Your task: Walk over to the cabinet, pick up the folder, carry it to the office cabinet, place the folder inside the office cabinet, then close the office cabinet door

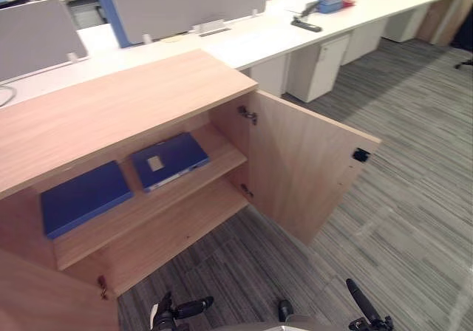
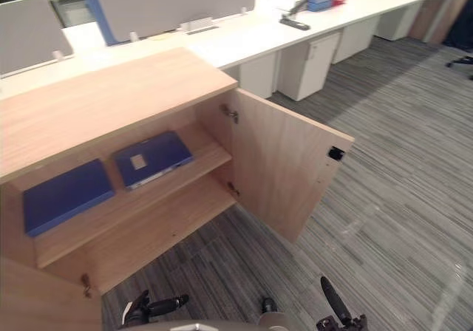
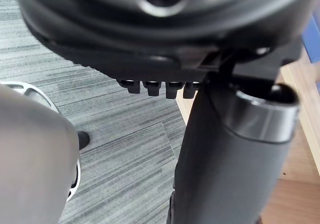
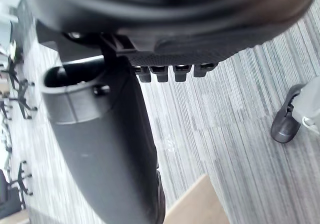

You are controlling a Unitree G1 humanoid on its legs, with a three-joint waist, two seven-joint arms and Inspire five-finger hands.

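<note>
Blue folder, labelled, flat on upper shelf of wooden office cabinet, centre-left of frame; second blue folder beside it. Placing apparently done; door stands open, closing left. Bottom edge: left hand, right hand, fingers relaxed, empty.

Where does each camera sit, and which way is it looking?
Left eye view: on the head, looking down at the open light wooden office cabinet holding a labelled blue folder and a plain blue folder; left hand and right hand at the bottom edge.
Right eye view: beside it, same scene.
Left wrist view: on the left wrist, looking along that hand at grey striped carpet.
Right wrist view: on the right wrist, likewise over carpet.
Shared: both eyes see the cabinet; both wrists see carpet.
</note>
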